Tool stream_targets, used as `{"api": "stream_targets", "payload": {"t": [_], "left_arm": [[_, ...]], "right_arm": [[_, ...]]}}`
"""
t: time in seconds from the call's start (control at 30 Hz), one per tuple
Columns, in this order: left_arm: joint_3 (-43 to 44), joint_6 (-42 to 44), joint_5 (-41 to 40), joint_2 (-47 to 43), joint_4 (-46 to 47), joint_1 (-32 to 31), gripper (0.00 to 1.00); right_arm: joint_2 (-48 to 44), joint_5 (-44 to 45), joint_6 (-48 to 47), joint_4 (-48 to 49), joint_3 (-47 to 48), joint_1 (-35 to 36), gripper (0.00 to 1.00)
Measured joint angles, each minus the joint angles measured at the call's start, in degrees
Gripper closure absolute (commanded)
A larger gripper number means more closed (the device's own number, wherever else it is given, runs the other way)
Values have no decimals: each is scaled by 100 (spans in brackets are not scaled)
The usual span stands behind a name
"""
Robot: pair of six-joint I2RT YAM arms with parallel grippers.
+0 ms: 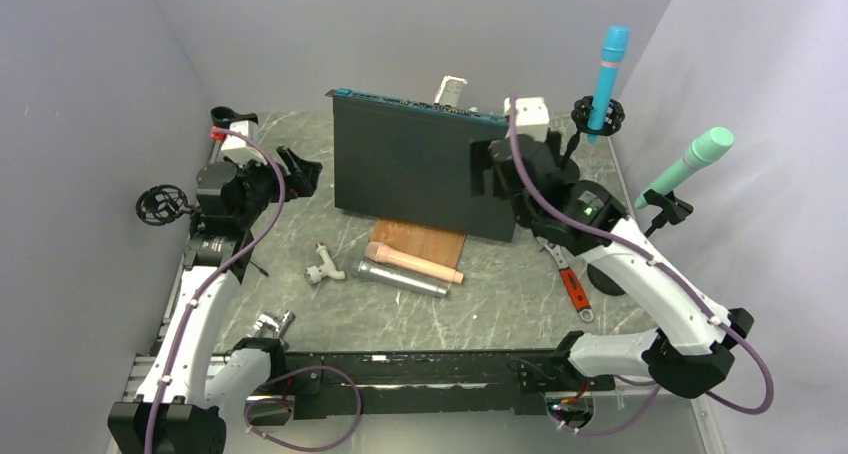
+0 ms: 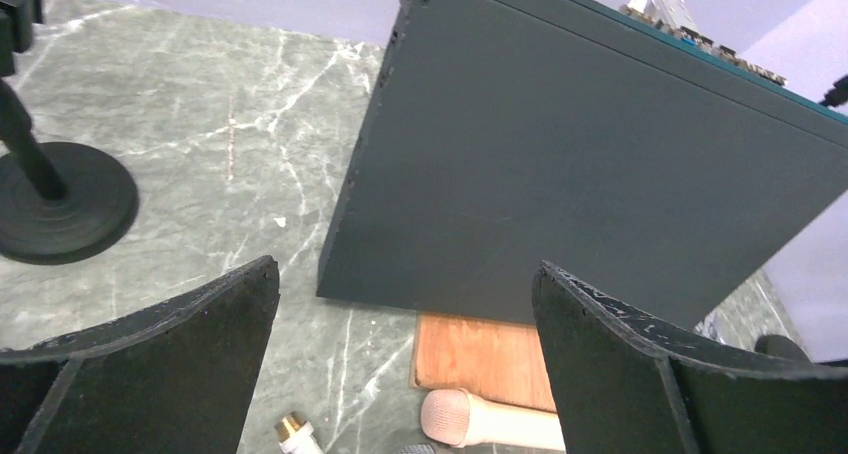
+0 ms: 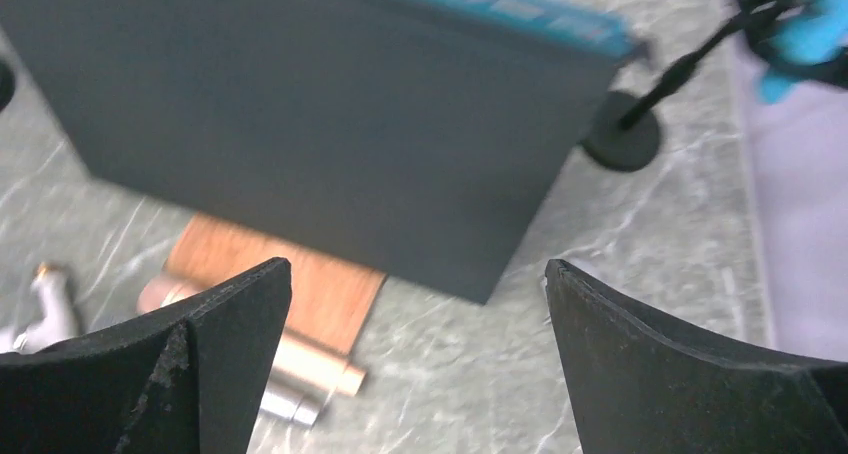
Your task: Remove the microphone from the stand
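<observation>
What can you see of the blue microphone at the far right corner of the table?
The blue microphone is a slim, bright blue cylinder, plastic by its look, with a slightly wider head on top. It stands almost upright, head up, at the far right, to the right of the dark box. Its lower part sits in a black ring-shaped holder on a thin black stand. Nothing else touches it.

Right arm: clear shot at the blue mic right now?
Likely yes. The right gripper is open, and the blue mic stands upright in its stand to its right, top exposed; the dark box is not between them.
</observation>
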Motion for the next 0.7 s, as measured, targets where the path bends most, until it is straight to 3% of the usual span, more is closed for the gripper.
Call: {"api": "stream_targets", "payload": {"t": [0.17,0.33,0.7], "left_arm": [[0,-2,195,83,4,-118,0],[0,-70,422,133,26,-192,0],[0,7,734,153,94,-470,1]], "right_arm": [[61,94,-660,190,603,-1073,0],[719,125,-1069,345,1460,-2153,0],[1858,-208,-1237,417,2518,-3834,1]]}}
